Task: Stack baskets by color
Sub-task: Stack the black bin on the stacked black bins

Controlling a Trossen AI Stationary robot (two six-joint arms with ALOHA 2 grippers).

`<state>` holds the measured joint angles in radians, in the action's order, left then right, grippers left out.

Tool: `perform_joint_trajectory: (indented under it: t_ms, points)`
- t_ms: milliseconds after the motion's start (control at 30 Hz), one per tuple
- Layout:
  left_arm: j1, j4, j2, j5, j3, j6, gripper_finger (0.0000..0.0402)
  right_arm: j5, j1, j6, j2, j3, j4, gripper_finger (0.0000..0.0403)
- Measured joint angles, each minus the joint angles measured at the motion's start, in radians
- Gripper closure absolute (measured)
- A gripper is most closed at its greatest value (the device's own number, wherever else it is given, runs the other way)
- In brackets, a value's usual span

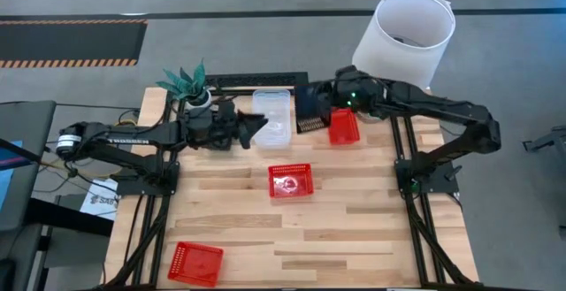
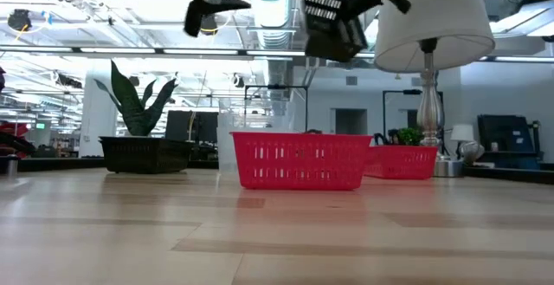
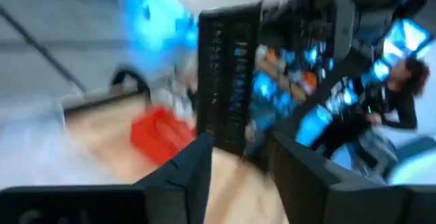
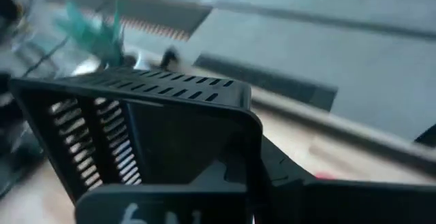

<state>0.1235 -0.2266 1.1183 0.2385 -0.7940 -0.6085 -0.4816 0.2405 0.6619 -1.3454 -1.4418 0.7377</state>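
My right gripper point(image 1: 320, 107) is shut on a black mesh basket point(image 1: 309, 111), held high over the table's far side; the low view shows this basket point(image 2: 333, 21) well above the tabletop. Clear baskets point(image 1: 271, 118) sit stacked on the table just left of it. My left gripper point(image 1: 256, 129) hovers open and level at the clear stack's left side, with nothing between its fingers point(image 3: 197, 173). Red mesh baskets rest flat on their bases: one far right point(image 1: 344, 126), one at the centre point(image 1: 291, 180), one at the near left point(image 1: 195, 263). My right gripper pinches one wall of the black basket near a corner point(image 4: 240, 125), coming from the table's right and slanting down. Which finger is inside the basket is hidden by the basket itself. The basket hangs clear of the table, tipped up on edge.
A white lampshade point(image 1: 402, 34) stands at the far right corner and a small green potted plant point(image 1: 190, 83) at the far left. Bare wood lies across the table's near half between the red baskets.
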Motion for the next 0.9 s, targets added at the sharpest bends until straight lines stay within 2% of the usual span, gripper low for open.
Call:
perform_joint_trajectory:
  t_ms: [67, 267, 333, 400, 533, 733, 900]
  points:
    - [0.002, -0.031, 0.025, 0.043, -0.016, 0.056, 0.0249, -0.061, 0.003, -0.012, -0.022, 0.0, -0.059, 0.0396]
    - [0.005, 0.012, 0.108, 0.207, -0.136, 0.259, 0.02, -0.099, 0.034, -0.027, -0.091, 0.002, -0.227, 0.0392]
    - [0.005, 0.009, 0.153, 0.214, -0.189, 0.321, 0.019, -0.104, 0.044, -0.067, -0.118, 0.001, -0.307, 0.039]
    - [0.004, 0.059, 0.195, 0.239, -0.239, 0.384, 0.0186, -0.103, 0.051, -0.084, -0.141, 0.002, -0.356, 0.0392]
    - [0.005, 0.163, 0.267, 0.384, -0.314, 0.433, 0.0186, -0.097, 0.05, -0.086, -0.15, 0.001, -0.416, 0.0396]
    - [0.008, 0.18, 0.333, 0.54, -0.357, 0.569, 0.0187, -0.096, 0.038, -0.071, -0.151, 0.001, -0.426, 0.0389]
    - [0.02, 0.195, 0.345, 0.556, -0.358, 0.543, 0.0189, -0.093, -0.004, -0.067, -0.151, 0.001, -0.437, 0.0396]
